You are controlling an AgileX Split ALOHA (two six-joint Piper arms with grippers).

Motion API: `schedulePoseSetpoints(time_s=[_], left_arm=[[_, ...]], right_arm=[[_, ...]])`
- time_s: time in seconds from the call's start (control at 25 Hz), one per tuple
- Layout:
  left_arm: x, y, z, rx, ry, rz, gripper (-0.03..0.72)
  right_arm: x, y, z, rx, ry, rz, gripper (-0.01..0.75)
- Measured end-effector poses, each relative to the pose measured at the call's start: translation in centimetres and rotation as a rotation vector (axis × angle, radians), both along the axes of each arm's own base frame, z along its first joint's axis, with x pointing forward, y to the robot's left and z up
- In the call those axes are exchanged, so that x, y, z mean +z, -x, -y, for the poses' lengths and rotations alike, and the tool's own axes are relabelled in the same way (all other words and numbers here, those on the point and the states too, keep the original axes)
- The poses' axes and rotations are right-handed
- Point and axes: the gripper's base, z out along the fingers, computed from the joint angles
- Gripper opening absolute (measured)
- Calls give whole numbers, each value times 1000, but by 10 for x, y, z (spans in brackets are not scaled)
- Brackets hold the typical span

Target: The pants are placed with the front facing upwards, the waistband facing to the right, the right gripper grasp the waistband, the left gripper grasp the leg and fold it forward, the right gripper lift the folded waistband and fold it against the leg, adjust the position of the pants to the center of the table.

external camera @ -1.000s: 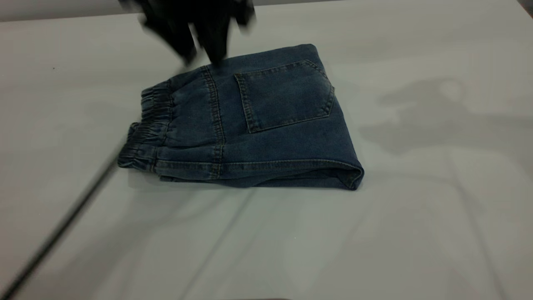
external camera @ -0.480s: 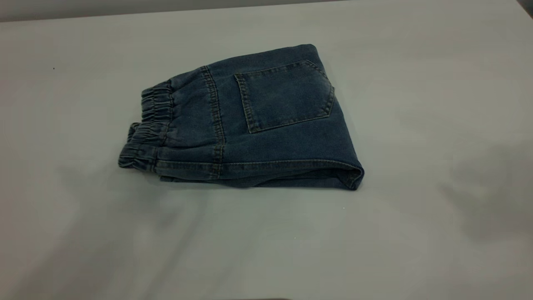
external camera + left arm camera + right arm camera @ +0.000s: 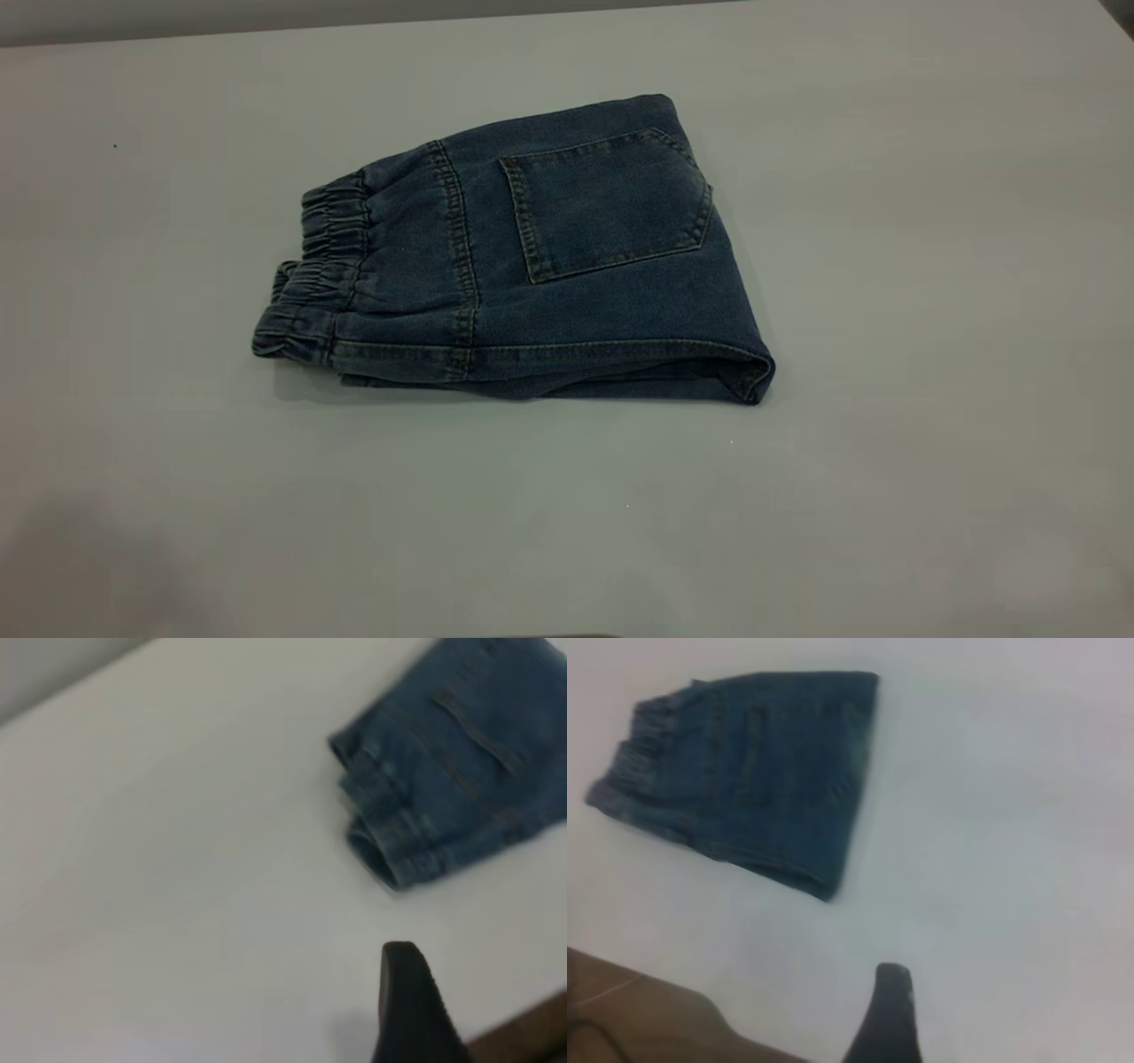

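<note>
The pants [image 3: 523, 266] are found folded into a compact bundle on the table [image 3: 930, 354], patch pocket [image 3: 607, 204] uppermost and the waistband [image 3: 310, 283] at the left end in the exterior view. Both folds are judged complete; only the centring adjustment could remain, and the bundle is judged to lie near the middle already.

If a further adjustment is made, it is recommended that the bundle be pushed or dragged flat by its thick folded edge [image 3: 620, 368], with all layers caught together, so that the top layer is not peeled back or the stack skewed. Lifting by the waistband alone is judged likely to undo the fold.

Neither arm appears in the exterior view. The left gripper [image 3: 412, 1005] is seen in its wrist view as a single dark jaw tip, held above the table and well apart from the pants. The right gripper [image 3: 890, 1014] is likewise clear of the denim. Nothing is held by either; whether the jaws are parted or closed cannot be told.
</note>
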Motion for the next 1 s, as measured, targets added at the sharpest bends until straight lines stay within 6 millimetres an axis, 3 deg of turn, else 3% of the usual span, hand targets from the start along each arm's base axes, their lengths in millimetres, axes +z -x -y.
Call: schedulePoseSetpoints(time_s=[0.24, 0.4, 0.56, 0.68, 1.0], left_arm=[[-60, 37, -8, -66, 75, -159, 371], [-104, 55, -16, -67, 65, -243, 380], [-135, 69, -25, -43, 68, -274, 430], [-149, 77, -30, -32, 80, -273, 457], [-154, 82, -34, -41, 120, -208, 464]], right_arm=[[-53, 44, 8, -17, 29, 5, 573], [-98, 59, 12, -25, 47, -29, 573], [-131, 67, 14, -37, 58, -26, 573], [-135, 69, 15, -53, 37, 49, 573], [-137, 70, 15, -82, 6, 60, 573]])
